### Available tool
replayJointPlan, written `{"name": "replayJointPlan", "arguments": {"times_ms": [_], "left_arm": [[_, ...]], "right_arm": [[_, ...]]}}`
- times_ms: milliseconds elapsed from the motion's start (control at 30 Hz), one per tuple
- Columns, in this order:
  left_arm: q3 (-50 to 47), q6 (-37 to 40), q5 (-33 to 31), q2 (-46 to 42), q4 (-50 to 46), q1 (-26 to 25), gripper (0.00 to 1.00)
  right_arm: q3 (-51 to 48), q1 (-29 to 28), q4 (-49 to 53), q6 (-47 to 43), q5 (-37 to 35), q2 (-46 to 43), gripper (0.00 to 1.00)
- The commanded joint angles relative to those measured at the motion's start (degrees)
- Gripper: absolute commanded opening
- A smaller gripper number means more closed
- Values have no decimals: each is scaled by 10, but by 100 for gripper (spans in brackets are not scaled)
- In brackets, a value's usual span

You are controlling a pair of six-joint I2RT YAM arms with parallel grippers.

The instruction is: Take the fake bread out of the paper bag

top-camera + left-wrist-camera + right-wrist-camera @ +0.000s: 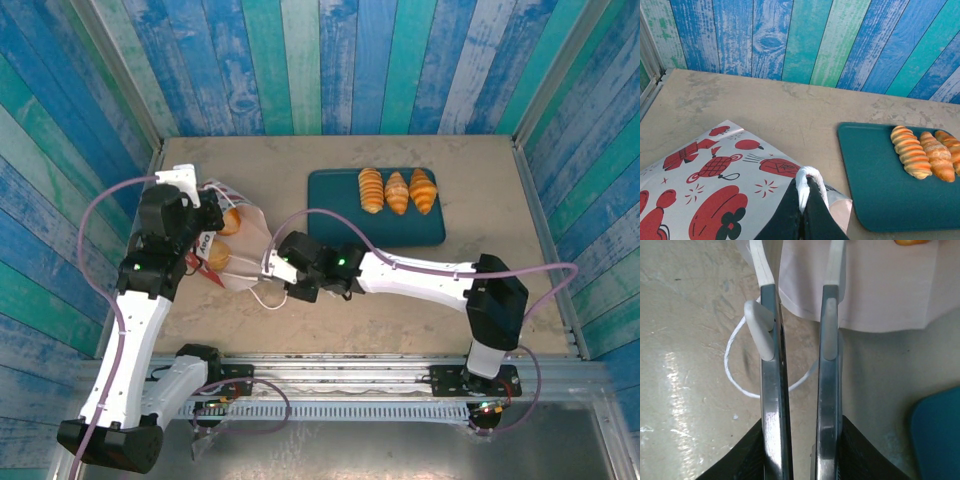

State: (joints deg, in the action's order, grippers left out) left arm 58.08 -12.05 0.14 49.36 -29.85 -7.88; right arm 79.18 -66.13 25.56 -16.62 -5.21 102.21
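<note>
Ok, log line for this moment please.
left gripper: shut on white-and-red paper bag | right gripper: slightly open at bag edge | three golden toy croissants on teal tray | two pastries showing in bag

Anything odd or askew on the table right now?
The red-printed white paper bag lies flat on its side, not upright, with golden toy pastries showing through its opening. One white cord handle trails loose on the table. Three croissants sit tidy on the teal tray.
</note>
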Motion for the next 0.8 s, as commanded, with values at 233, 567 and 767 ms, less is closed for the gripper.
{"name": "replayJointPlan", "arguments": {"times_ms": [233, 567, 767], "left_arm": [[5, -6, 24, 3, 38, 0, 0], [5, -9, 35, 11, 43, 0, 0], [4, -10, 38, 11, 49, 0, 0]], "right_arm": [[105, -9, 39, -64, -104, 83, 37], [170, -27, 48, -108, -131, 144, 39], [214, -27, 62, -82, -148, 174, 35]]}}
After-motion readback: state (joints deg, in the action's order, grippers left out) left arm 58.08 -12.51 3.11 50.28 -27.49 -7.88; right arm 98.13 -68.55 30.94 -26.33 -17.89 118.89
